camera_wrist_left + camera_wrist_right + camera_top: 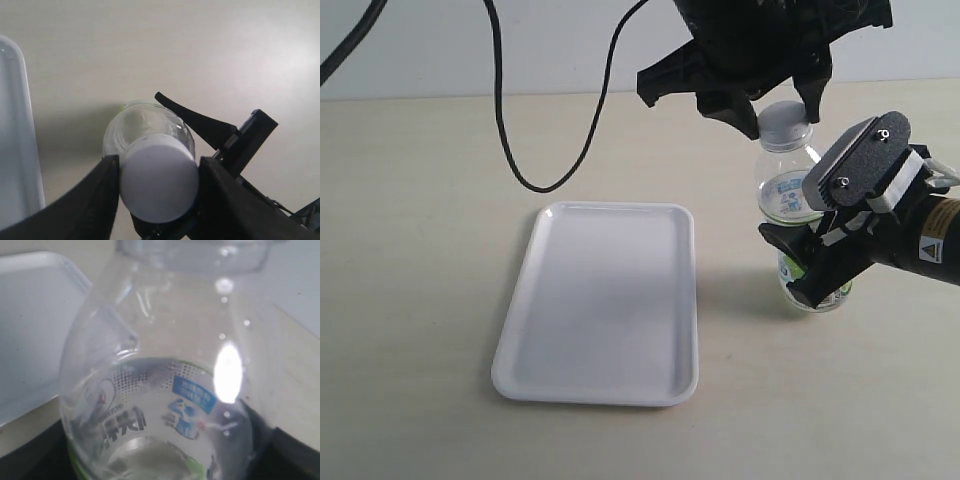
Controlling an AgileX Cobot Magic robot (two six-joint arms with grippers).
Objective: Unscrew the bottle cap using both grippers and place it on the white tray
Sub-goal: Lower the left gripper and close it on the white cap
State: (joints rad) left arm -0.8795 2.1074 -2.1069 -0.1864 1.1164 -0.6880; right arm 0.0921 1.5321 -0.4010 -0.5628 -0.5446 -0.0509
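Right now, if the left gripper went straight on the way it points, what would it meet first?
The bottle cap. The left gripper has its fingers on either side of it, seemingly touching, so further travel would likely press onto the cap's top.

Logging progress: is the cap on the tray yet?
No, the bottle cap sits on the bottle, clasped by the left end effector, apart from the white tray.

On table [420, 260]: tray [600, 300] left, bottle [782, 190] upright to its right — cap [785, 122] on bottle; cable [520, 172] behind tray.
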